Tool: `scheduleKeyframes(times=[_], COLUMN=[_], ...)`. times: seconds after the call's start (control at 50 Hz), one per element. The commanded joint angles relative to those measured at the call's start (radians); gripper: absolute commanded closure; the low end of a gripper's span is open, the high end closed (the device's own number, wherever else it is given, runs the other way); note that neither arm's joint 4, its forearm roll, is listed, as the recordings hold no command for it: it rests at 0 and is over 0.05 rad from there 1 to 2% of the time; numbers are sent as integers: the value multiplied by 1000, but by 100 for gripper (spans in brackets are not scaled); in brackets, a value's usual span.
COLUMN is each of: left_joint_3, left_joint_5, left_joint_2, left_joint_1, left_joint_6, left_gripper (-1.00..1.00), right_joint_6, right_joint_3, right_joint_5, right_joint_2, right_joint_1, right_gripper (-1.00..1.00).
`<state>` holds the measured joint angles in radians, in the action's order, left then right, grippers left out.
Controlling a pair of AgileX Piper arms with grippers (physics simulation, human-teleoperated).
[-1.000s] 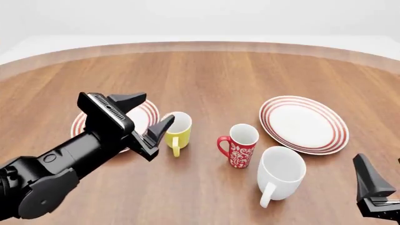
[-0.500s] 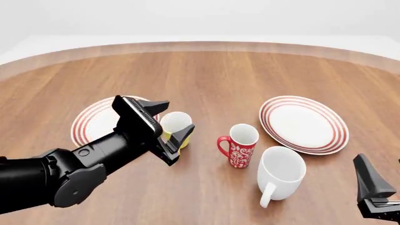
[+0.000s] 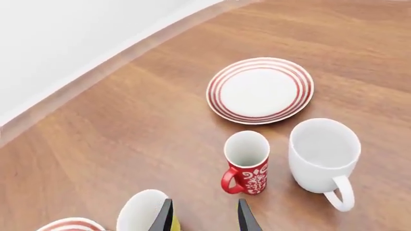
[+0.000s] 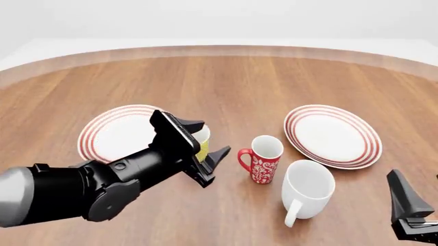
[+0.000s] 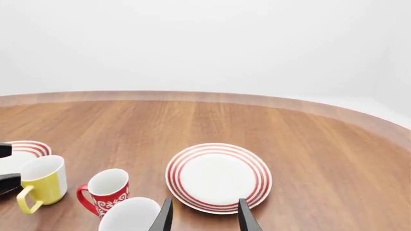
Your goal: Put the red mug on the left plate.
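Left gripper [image 4: 207, 146], jaws apart, red mug [image 4: 264, 158] just ahead, yellow mug [image 3: 144, 211] beside 1 jaw, risking a knock.

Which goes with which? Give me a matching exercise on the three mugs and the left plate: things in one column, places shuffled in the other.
Things:
1. red mug
2. yellow mug
3. white mug
4. left plate

Places:
A. partly hidden behind the left gripper in the front view
B. nearest the camera in the front view, handle toward it
C. standing between the other two mugs
D. flat on the table, to the left of all the mugs

Pairs: 1-C, 2-A, 3-B, 4-D
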<state>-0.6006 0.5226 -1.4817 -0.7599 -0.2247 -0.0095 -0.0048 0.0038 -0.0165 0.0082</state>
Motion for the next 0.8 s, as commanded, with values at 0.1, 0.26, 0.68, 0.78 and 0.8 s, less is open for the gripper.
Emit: scheduleKeyframes(times=[0.1, 0.26, 0.68, 0.78, 0.8], left_joint_3=[-66, -93, -168, -168, -168], left_joint_5=[-20, -21, 9, 11, 11], left_joint_2=[-100, -151, -335, -341, -341], left_joint_1=[-62, -76, -16, -15, -15], left_joint_6=[21, -13, -76, -76, -76], left_gripper=[-100, -100, -100, -100, -100], right_joint_6=[5, 7, 7, 6, 6], right_joint_3=[-4, -4, -1, -1, -1], right_joint_5=[-8, -4, -4, -4, -4], right_joint_2=[-13, -8, -2, -2, -2], right_joint_1=[1, 3, 9, 10, 10], right_gripper=[-100, -100, -100, -100, -100])
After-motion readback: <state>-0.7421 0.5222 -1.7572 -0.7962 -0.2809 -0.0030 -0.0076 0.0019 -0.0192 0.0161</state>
